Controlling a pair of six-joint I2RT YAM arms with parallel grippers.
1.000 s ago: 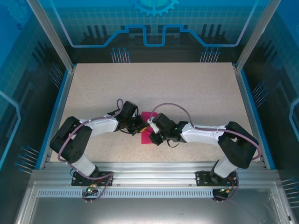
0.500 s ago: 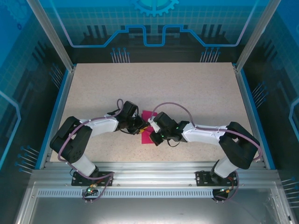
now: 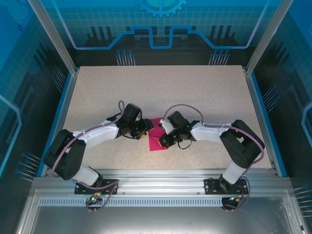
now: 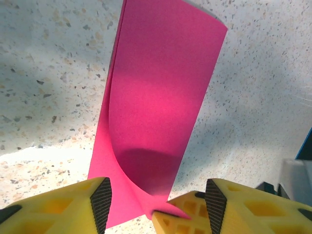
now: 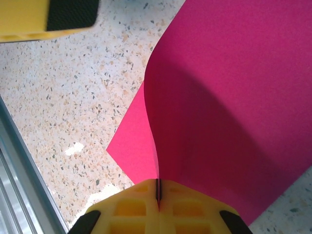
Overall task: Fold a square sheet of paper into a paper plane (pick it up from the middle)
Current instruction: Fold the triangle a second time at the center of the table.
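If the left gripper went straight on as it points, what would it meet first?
Probably the square sheet of paper, curled over on the table: it lies between and ahead of the open jaws of the left gripper. Depth is unclear.

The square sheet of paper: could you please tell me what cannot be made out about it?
Top external: the sheet is small and partly covered by both jaws; creases unreadable.
Left wrist: its far corner is cut off by the top edge.
Right wrist: its far side runs off the frame; the pinched edge is hidden inside the shut right jaws.
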